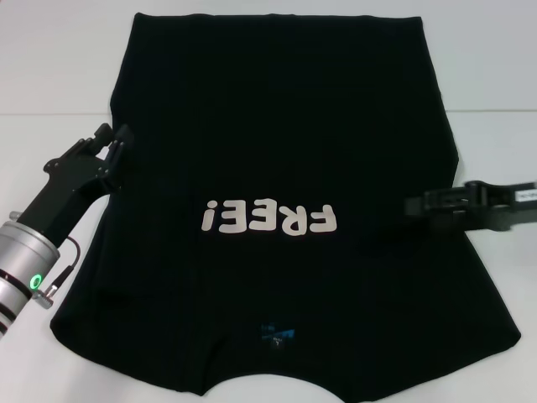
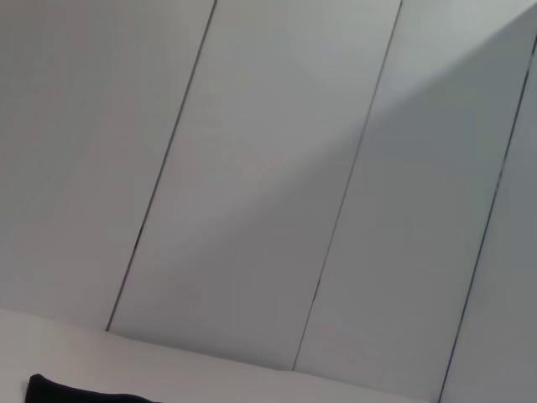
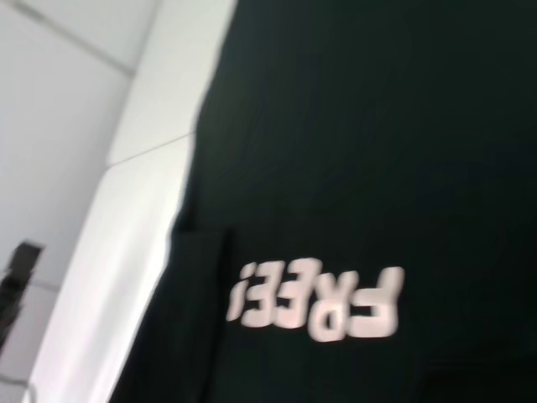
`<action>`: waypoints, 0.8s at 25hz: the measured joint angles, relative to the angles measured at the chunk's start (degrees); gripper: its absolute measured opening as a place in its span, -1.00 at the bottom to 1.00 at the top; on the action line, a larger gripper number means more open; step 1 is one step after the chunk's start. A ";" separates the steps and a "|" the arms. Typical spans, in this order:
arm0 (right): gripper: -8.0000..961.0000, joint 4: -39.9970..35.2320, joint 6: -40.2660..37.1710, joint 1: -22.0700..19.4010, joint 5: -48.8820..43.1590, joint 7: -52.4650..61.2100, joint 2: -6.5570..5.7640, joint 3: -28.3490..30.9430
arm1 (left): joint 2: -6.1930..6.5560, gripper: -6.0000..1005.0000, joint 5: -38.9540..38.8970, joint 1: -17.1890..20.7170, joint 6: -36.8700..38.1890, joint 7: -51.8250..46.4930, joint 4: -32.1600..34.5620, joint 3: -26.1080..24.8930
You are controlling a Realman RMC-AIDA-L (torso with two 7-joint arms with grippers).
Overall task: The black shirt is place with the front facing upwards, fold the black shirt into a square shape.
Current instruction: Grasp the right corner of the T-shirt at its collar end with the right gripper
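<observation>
The black shirt (image 1: 277, 143) lies spread flat on the white table (image 1: 59, 92), front up. Its white "FREE!" print (image 1: 270, 218) reads upside down from the head view. The small blue neck label (image 1: 275, 333) is at the near edge and the hem lies far. My left gripper (image 1: 115, 134) sits open at the shirt's left side edge, with nothing visibly between its fingers. My right gripper (image 1: 409, 204) reaches in over the shirt's right side edge, level with the print. The right wrist view shows the shirt (image 3: 361, 126) and the print (image 3: 319, 298).
Bare white table (image 1: 495, 92) flanks the shirt on both sides. The left wrist view shows grey wall panels (image 2: 268, 168) behind the table and a sliver of black cloth (image 2: 75, 393). A dark piece of the other arm (image 3: 18, 273) shows at the right wrist view's edge.
</observation>
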 joint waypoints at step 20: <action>0.96 1.04 0.31 -2.43 -4.42 16.60 -6.52 2.29 | 0.43 -0.38 -0.10 0.51 -0.50 3.07 0.48 -8.73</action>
